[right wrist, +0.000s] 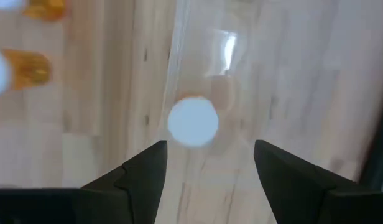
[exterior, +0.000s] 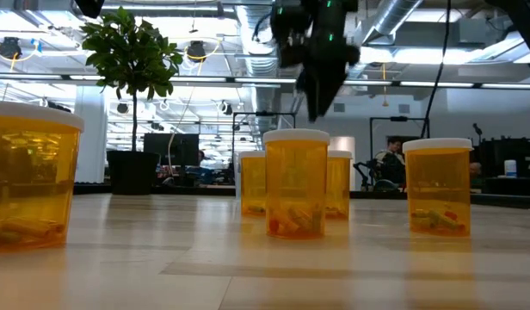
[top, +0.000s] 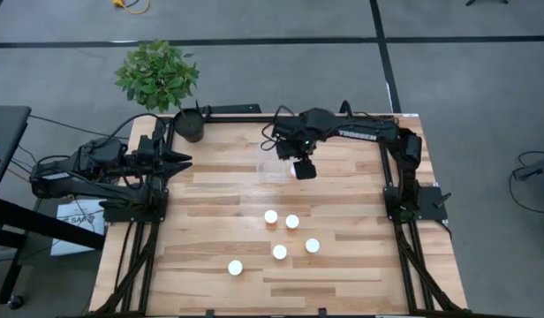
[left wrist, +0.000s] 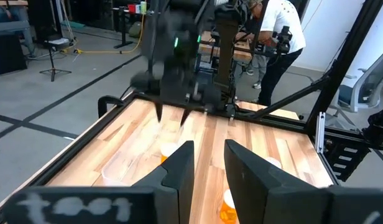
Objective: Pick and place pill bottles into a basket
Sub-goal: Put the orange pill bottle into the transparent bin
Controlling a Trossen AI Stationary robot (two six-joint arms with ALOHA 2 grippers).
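Note:
Five pill bottles with white caps stand upright on the wood table, at mid-table (top: 270, 215), (top: 292, 221), (top: 313, 245), (top: 279, 252) and nearer the front (top: 235, 266). A sixth bottle (right wrist: 193, 121) stands upright in the clear basket (top: 272, 170), seen cap-on in the right wrist view. My right gripper (top: 304, 170) hangs open above the basket's right part, fingers pointing down, the bottle below and between them (right wrist: 207, 158), untouched. My left gripper (top: 182, 161) waits open at the table's left edge.
A dark round pot (top: 191, 124) with a green plant (top: 157, 75) stands at the table's far left corner. The basket's clear wall (right wrist: 176, 62) is faint against the wood. The low view shows the orange bottles (exterior: 297, 182) up close. A person (left wrist: 275, 43) stands beyond the table's right side.

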